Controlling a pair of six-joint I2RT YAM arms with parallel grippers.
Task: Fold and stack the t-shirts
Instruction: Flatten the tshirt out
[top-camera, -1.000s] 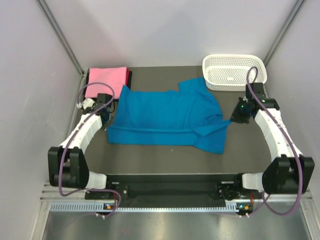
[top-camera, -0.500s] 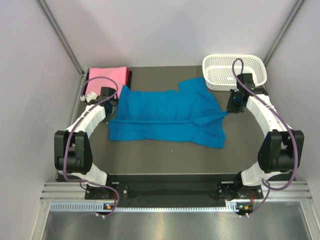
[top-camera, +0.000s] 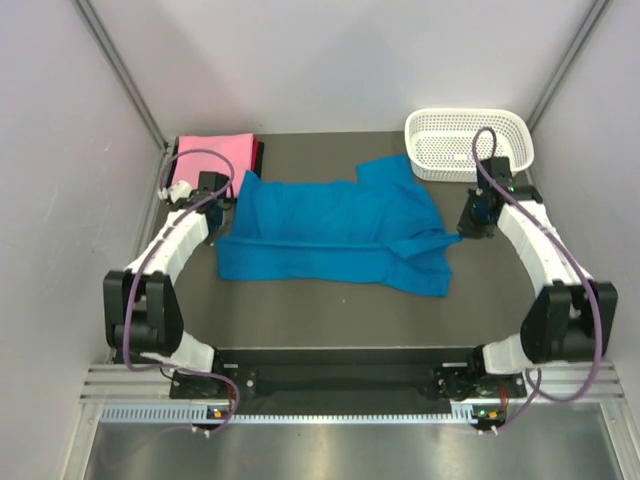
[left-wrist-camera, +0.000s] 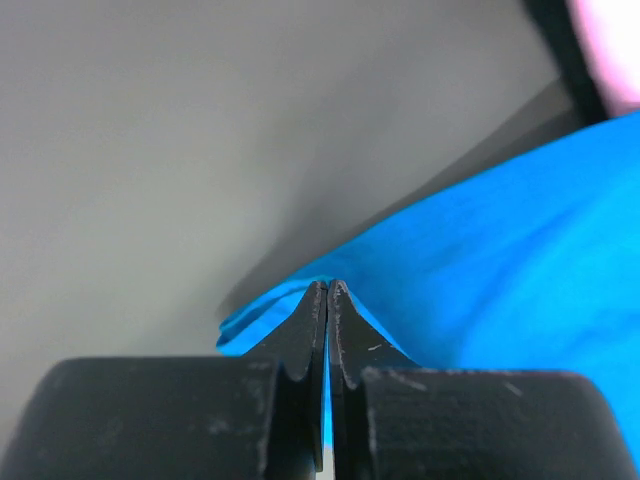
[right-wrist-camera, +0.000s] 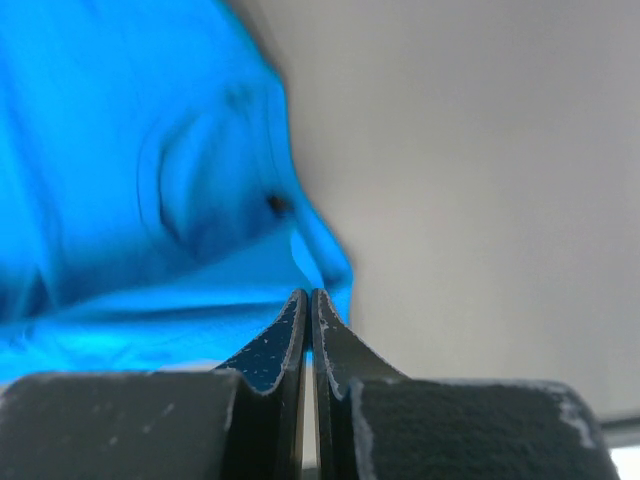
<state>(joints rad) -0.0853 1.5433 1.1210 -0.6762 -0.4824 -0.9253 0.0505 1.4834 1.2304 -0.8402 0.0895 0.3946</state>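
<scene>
A blue t-shirt (top-camera: 335, 232) lies spread across the middle of the dark table, partly folded along its length. My left gripper (top-camera: 217, 237) is shut on the shirt's left edge (left-wrist-camera: 300, 300), lifted a little. My right gripper (top-camera: 461, 232) is shut on the shirt's right edge (right-wrist-camera: 320, 270). The cloth is stretched between the two grippers. A folded pink t-shirt (top-camera: 210, 163) lies at the back left on a dark red one.
A white plastic basket (top-camera: 469, 143) stands at the back right, just behind my right arm. Grey walls close in the table on the left, right and back. The pink stack sits close behind my left arm.
Both grippers moved the held cloth slightly away from me, then the right one eased slightly back. The shirt now looks narrower front to back, with a fold line along its length.
</scene>
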